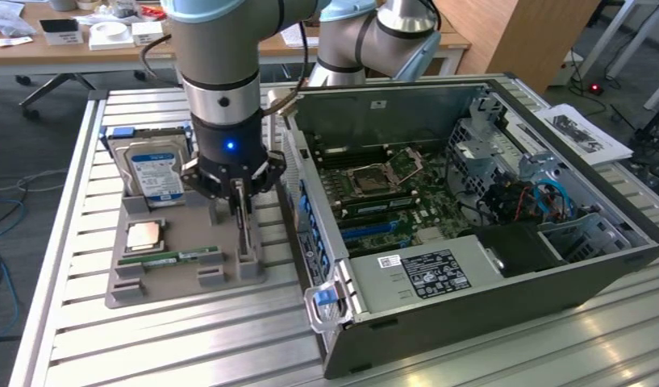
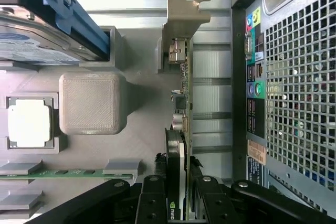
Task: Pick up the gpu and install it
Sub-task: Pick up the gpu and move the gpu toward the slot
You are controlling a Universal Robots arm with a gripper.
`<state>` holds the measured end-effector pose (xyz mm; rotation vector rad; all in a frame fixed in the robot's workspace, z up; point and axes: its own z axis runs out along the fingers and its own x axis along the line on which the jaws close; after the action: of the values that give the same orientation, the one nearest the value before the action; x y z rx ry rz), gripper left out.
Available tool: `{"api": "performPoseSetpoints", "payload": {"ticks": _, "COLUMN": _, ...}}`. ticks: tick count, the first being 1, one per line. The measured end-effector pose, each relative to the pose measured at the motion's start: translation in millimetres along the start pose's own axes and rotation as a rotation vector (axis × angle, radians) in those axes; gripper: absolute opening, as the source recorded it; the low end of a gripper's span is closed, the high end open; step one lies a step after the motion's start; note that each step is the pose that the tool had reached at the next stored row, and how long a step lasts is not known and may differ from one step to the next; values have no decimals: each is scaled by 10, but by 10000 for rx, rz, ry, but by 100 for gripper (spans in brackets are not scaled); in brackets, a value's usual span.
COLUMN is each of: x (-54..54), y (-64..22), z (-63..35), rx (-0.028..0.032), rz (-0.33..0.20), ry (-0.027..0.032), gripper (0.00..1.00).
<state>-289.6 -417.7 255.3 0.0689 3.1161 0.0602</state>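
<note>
The gpu (image 1: 244,235) stands on edge in a slot at the exterior view's right side of the grey parts tray (image 1: 168,284). In the wrist view the gpu (image 2: 181,103) runs away from the camera, thin and green-edged, ending in its pale metal bracket (image 2: 184,19). My gripper (image 1: 239,201) has come straight down onto the card's top edge. The black fingers (image 2: 153,200) press against both faces of the card, so the gripper (image 2: 178,205) is shut on it. The card's lower edge still rests in the tray.
The open computer case (image 1: 587,266) lies just to the exterior view's right of the tray, its motherboard (image 1: 377,201) facing up. A blue-labelled hard drive (image 1: 155,171), a CPU (image 1: 144,234) and a RAM stick (image 1: 184,256) share the tray. The case's rear panel (image 2: 294,103) is close beside the card.
</note>
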Motion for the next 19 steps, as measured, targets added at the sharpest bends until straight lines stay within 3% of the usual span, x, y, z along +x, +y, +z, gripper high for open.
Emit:
{"api": "performPoseSetpoints", "payload": {"ticks": 9, "x": -7, "y": 13, "z": -315, "rx": -1, "rz": 0, "ry": -1, "gripper": 27}}
{"api": "performPoseSetpoints", "payload": {"ticks": 19, "x": -18, "y": 30, "z": -754, "rx": 0, "rz": 0, "ry": 0, "gripper": 27}}
